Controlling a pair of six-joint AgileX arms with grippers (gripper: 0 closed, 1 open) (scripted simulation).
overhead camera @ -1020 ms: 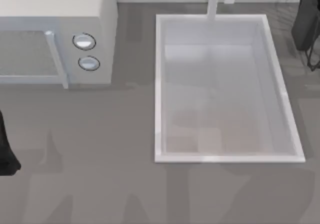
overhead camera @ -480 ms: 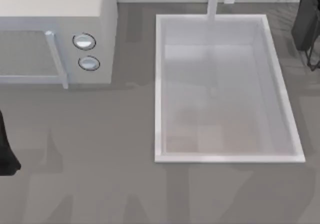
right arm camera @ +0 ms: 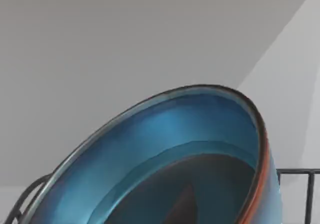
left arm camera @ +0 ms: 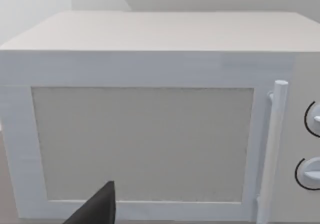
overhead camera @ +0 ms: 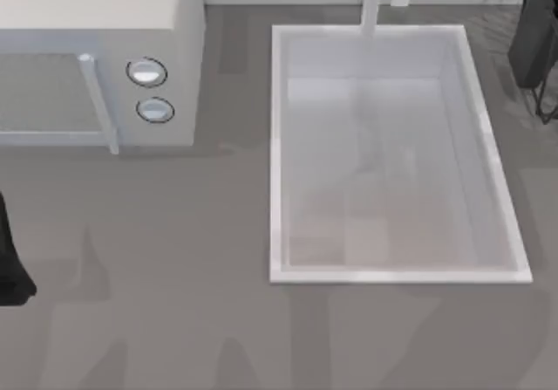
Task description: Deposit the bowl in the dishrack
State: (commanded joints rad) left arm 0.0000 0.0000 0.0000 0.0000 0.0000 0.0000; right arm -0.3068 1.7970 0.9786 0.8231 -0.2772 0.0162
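Note:
The bowl [right arm camera: 165, 149], glossy teal-blue inside with a thin reddish-brown rim, is tilted close in front of the right wrist camera. My right gripper [right arm camera: 185, 209] shows as a dark finger tip inside the bowl's lower part and looks shut on it. Thin dark wires of the dishrack [right arm camera: 295, 172] run behind the bowl. In the top view my right arm [overhead camera: 534, 32] hangs at the far right corner, over the dishrack wire [overhead camera: 547, 104]. My left arm [overhead camera: 10, 259] is parked at the table's left edge.
A white microwave [overhead camera: 96, 58] stands at the back left, and the left wrist camera faces its door [left arm camera: 145, 144]. A large white basin [overhead camera: 279, 146] with a faucet [overhead camera: 373, 2] takes up the middle right. Bare grey counter lies along the front.
The right arm has barely shifted at the far right corner. The faint brownish reflection on the basin floor has shrunk. The left arm has not moved.

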